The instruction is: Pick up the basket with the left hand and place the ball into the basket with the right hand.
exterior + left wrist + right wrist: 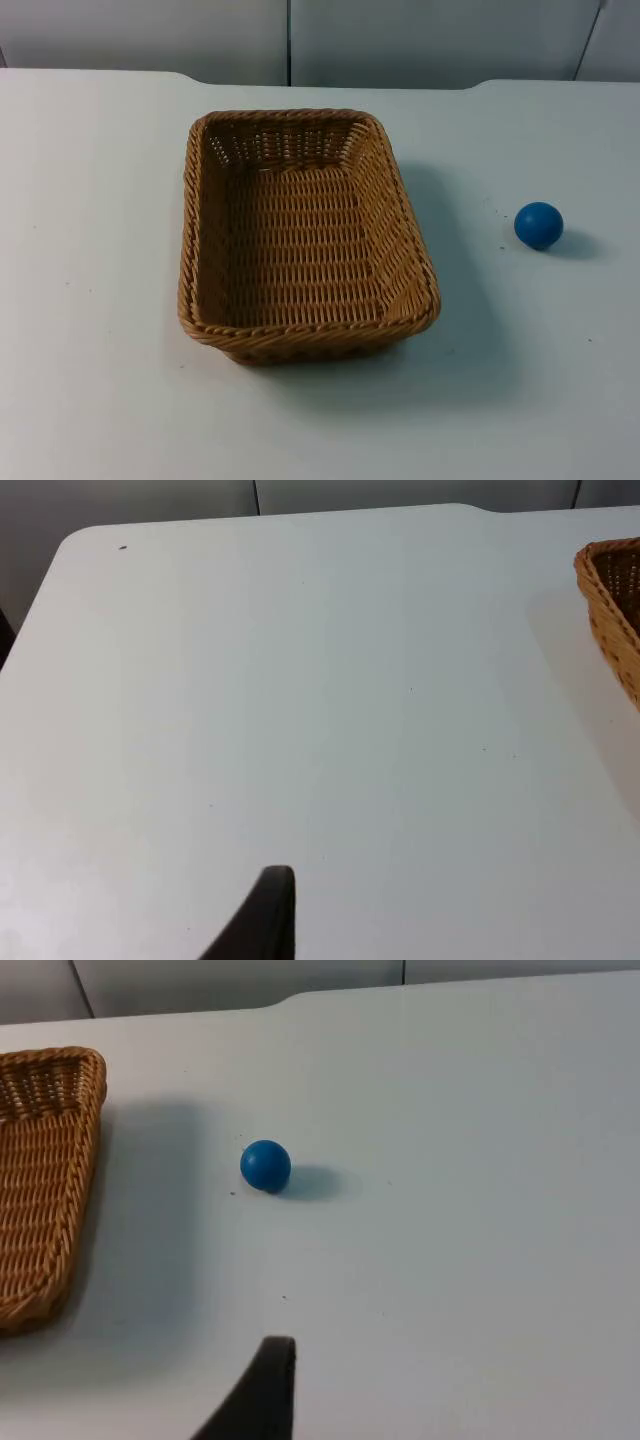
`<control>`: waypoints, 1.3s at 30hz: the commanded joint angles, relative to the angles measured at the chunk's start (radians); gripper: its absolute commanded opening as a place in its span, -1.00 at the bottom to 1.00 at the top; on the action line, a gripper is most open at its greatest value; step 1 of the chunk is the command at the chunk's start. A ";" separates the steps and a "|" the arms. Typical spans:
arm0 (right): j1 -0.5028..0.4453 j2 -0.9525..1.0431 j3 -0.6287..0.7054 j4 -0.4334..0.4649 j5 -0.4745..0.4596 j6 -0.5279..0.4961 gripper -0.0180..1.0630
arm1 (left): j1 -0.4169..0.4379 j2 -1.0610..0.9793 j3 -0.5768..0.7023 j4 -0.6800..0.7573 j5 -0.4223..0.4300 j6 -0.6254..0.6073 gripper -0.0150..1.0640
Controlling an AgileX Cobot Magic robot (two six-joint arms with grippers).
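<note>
Left gripper (pixel 265 920) away from basket; right gripper (pixel 260 1390) short of ball; fingers' spread cannot be told for either.
Basket (pixel 305 235) sits at frame centre in the top view, long axis running near to far; ball (pixel 538 225) lies well apart at right, on the right arm's side; neither is held.

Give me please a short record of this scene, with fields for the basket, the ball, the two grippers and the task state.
basket: brown wicker basket, rectangular, standing on the white table, nothing inside it
ball: blue ball lying on the table to the right of the basket, apart from it
left gripper: a black fingertip above bare table, the basket's corner off to one side; holds nothing
right gripper: a black fingertip above the table, the ball ahead of it; holds nothing
task state: basket not yet lifted, ball not yet picked up
</note>
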 commanded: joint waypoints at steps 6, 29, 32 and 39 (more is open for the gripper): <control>-0.001 -0.004 0.005 0.074 -0.006 0.005 0.90 | 0.004 -0.005 0.002 0.004 -0.004 -0.003 0.98; -0.001 -0.004 0.005 0.048 -0.013 0.001 0.90 | 0.004 -0.005 0.002 0.004 -0.004 -0.005 0.98; 0.004 -0.004 0.005 0.047 -0.013 0.001 0.90 | -0.019 -0.005 0.002 0.004 -0.004 -0.002 0.98; 0.049 -0.004 0.001 0.066 -0.015 0.003 0.90 | -0.056 -0.005 0.002 0.012 -0.006 -0.004 0.98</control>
